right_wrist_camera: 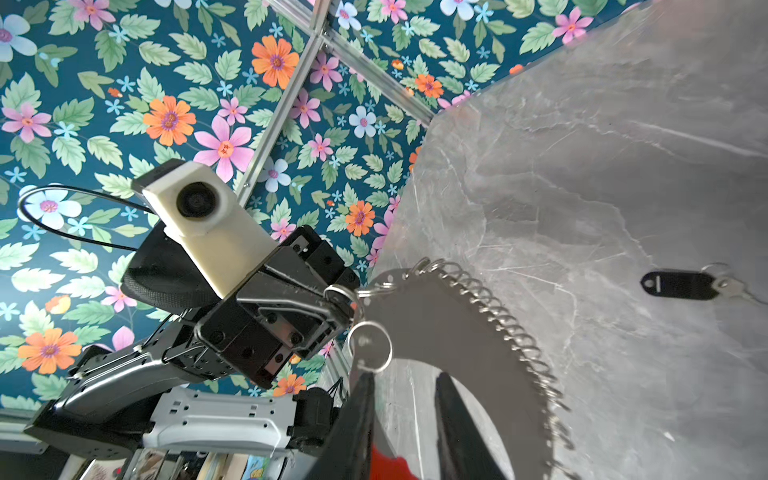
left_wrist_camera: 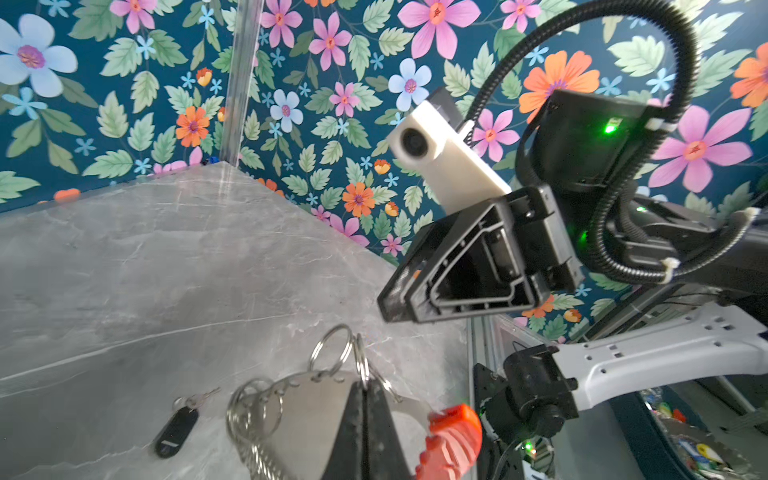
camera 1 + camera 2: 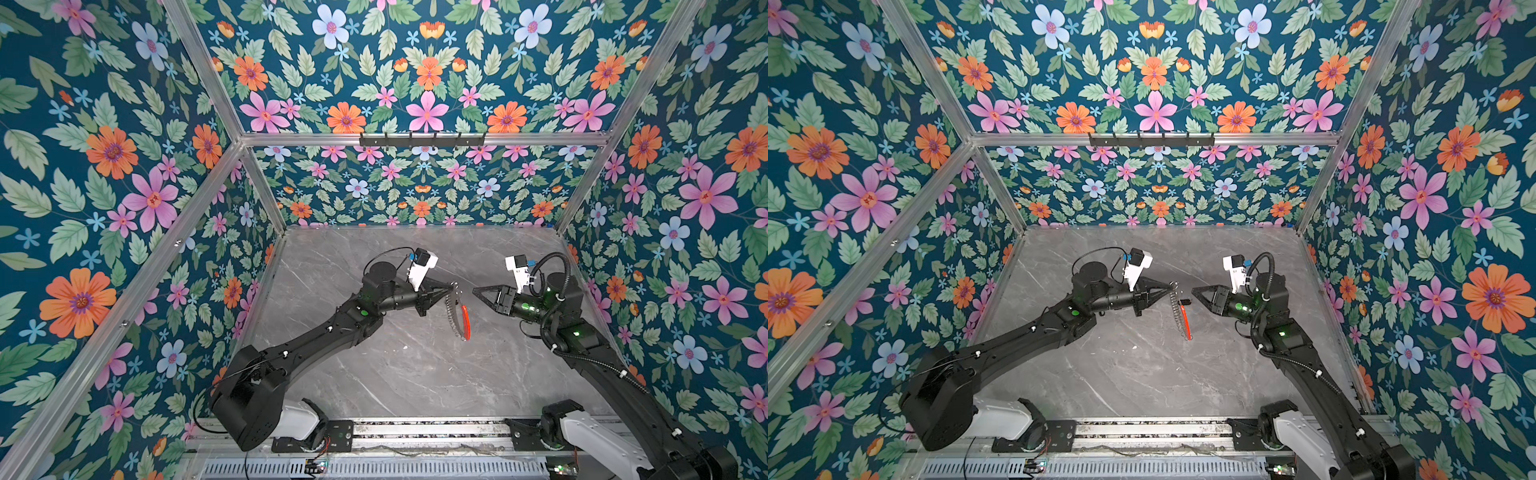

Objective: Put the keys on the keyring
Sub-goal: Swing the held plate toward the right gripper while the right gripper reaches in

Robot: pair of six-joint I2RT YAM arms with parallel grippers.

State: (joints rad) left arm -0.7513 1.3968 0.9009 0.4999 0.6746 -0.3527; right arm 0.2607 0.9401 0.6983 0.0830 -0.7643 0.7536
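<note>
Left wrist view: left claw (image 2: 365,388) pinches keyring (image 2: 453,432) tight; right claw (image 2: 390,303) hangs part-open, empty; key (image 2: 176,430) lies lower left.

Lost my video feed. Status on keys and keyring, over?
Left gripper shut on keyring, held off the table. Right gripper open, empty. Key fob lying on table, not yet attached. Nothing seen in the way.
</note>
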